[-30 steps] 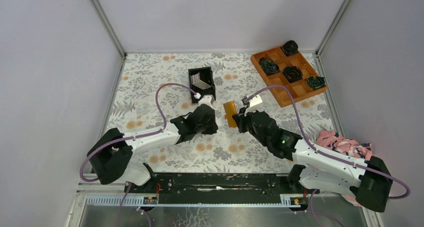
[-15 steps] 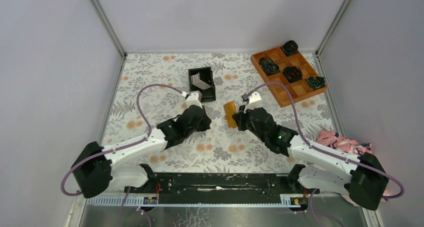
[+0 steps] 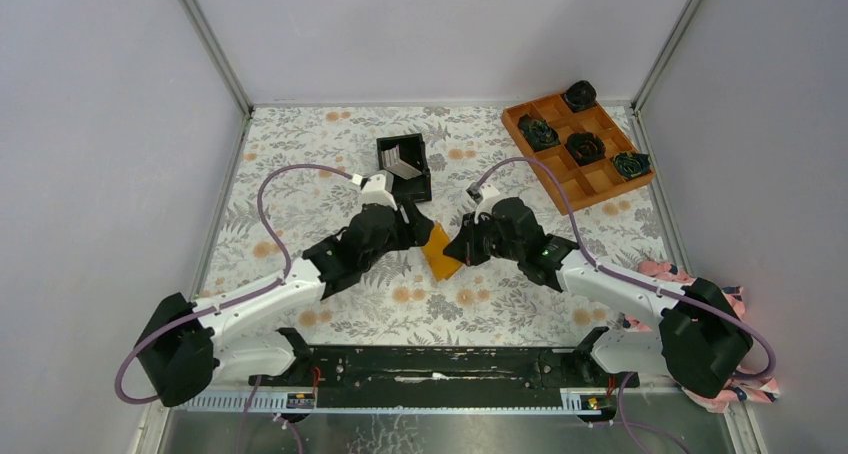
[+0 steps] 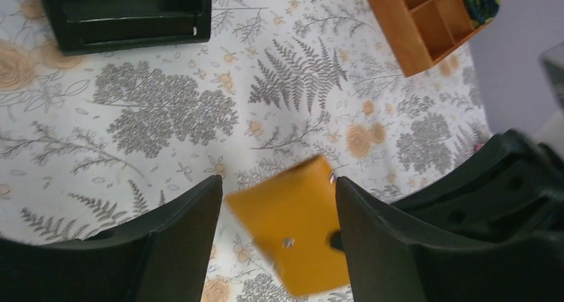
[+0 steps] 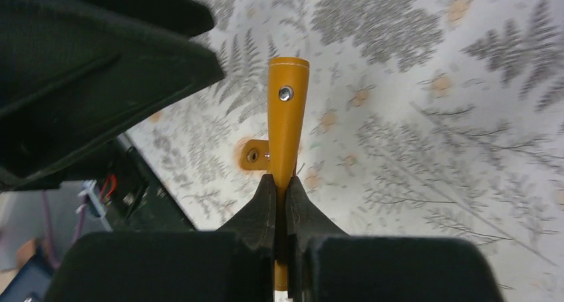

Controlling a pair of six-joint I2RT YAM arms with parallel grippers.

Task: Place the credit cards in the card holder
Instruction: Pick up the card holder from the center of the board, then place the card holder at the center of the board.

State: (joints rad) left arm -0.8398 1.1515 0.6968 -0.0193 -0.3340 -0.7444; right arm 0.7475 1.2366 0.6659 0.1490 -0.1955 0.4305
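A floral-patterned tabletop [image 3: 300, 174] is enclosed by pale grey walls. The thin pale grey credit cards [image 3: 399, 159] are seen in the black rectangular plastic bin [image 3: 420, 181] at the far middle, so every insertion is judged left. The flat orange-tan card holder [image 3: 438, 250], folded shut, is pinched by the right gripper [image 5: 280, 185] just near of the bin. It is flanked by the spread left gripper [image 4: 276, 190].

Your two arms: white links, black joints.
Your left arm [image 3: 262, 298] and right arm [image 3: 612, 284] each trail a purple cable [image 3: 300, 169]; green light [image 3: 545, 242] right of centre; left gripper [image 4: 276, 185] matte black.
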